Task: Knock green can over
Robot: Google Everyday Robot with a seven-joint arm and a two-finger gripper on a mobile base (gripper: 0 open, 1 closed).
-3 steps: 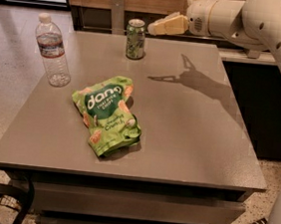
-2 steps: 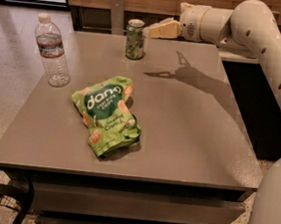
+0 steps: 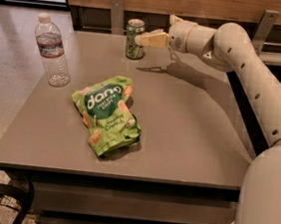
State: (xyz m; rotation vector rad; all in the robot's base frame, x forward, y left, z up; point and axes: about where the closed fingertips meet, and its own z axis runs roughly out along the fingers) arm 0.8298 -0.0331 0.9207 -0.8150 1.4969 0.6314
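The green can point(image 3: 132, 42) stands upright near the back edge of the desk point(image 3: 193, 134), a little left of the middle, its silver top rim level and facing up. Whether the top is opened cannot be made out from here

The claw point(image 3: 138, 40) is at the can's right side, at about half the can's height, held level above the desk top. Its two fingers look like one tapered wedge from here, but are wide open and gripping nothing. The tip meets the can's edge in this view, though real contact cannot be told. The pale arm point(image 3: 245, 65) reaches in from the right and bends back down the right edge of the picture, and its shadow falls on the desk just beside the can

A clear water bottle point(image 3: 52, 49) stands upright by the left edge of the desk, well apart from the can, with its white cap on and a label round its middle. How much water it holds cannot be told

A bright green snack bag point(image 3: 107, 114) lies flat near the middle of the desk, between the bottle and the front edge, set at an angle. It looks shut and slightly puffed, so its contents are hidden
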